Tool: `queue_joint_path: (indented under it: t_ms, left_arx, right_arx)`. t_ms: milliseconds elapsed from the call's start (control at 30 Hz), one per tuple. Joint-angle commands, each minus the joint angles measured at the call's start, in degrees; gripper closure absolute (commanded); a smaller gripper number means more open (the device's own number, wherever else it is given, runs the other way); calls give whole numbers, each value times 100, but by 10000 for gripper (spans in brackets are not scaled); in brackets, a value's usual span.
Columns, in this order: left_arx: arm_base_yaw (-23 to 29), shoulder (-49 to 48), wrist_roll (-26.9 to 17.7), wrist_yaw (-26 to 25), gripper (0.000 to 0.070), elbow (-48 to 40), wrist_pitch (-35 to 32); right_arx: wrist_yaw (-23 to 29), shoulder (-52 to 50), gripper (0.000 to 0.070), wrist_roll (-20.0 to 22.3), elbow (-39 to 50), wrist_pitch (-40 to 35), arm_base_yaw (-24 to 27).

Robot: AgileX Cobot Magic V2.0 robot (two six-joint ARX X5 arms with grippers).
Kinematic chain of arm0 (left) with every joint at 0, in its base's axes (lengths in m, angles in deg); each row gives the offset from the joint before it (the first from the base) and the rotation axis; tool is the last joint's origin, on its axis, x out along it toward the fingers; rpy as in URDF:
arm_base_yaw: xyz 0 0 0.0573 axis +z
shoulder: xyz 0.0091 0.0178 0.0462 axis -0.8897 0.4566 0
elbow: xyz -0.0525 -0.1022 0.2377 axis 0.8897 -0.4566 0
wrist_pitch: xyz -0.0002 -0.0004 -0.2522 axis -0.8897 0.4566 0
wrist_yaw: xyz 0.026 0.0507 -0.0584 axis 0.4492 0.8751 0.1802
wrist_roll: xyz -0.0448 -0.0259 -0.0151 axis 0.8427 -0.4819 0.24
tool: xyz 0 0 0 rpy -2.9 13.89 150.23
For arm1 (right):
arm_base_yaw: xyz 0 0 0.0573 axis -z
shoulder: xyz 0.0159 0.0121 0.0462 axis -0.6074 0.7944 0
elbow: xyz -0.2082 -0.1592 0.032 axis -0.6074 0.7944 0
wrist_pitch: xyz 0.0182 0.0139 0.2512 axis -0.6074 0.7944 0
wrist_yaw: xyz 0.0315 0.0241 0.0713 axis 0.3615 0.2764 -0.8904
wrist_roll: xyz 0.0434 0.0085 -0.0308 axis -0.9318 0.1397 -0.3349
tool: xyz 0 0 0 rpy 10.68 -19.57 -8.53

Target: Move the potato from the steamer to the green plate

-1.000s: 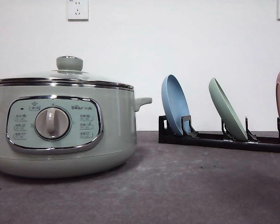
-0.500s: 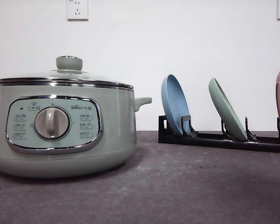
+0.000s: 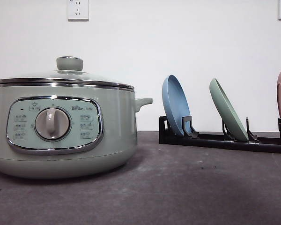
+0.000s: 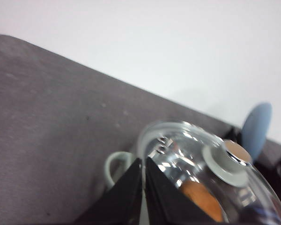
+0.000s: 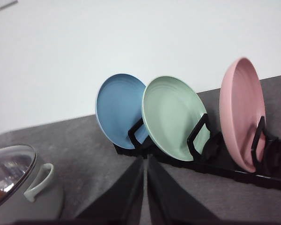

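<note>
The pale green steamer (image 3: 61, 136) stands on the left of the table with its glass lid (image 4: 178, 150) on. The orange-brown potato (image 4: 201, 200) lies inside it and shows through the glass in the left wrist view. My left gripper (image 4: 144, 163) is in the air short of the steamer, shut and holding nothing. The green plate (image 3: 227, 110) leans upright in the black rack (image 3: 225, 140) at the right. My right gripper (image 5: 145, 160), shut and holding nothing, is short of the rack, facing the green plate (image 5: 173, 117).
A blue plate (image 3: 175, 105) stands in the rack left of the green one and a pink plate (image 5: 241, 112) to its right. The grey table surface (image 3: 187, 187) lies open between steamer and rack. A white wall is close behind.
</note>
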Motion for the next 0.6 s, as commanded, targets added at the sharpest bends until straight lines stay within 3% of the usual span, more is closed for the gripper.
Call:
queue_joint_path:
  t_ms: [0, 233, 367, 567]
  left_arx:
    - [2, 262, -387, -173, 698, 332, 119]
    - [0, 1366, -1016, -1195, 698, 1463, 881]
    - [-48, 1947, -1310, -1766, 698, 2045, 1343]
    - [-401, 2515, -1764, -2307, 698, 2673, 1966]
  right_arx:
    - [-4, 266, 700, 383, -351, 195, -13]
    - [-412, 1466, 699, 1081, -1754, 1325, -13]
    - [-1006, 2178, 699, 1563, -2441, 1913, -13]
    - [-1871, 3010, 699, 1923, -3148, 2672, -15]
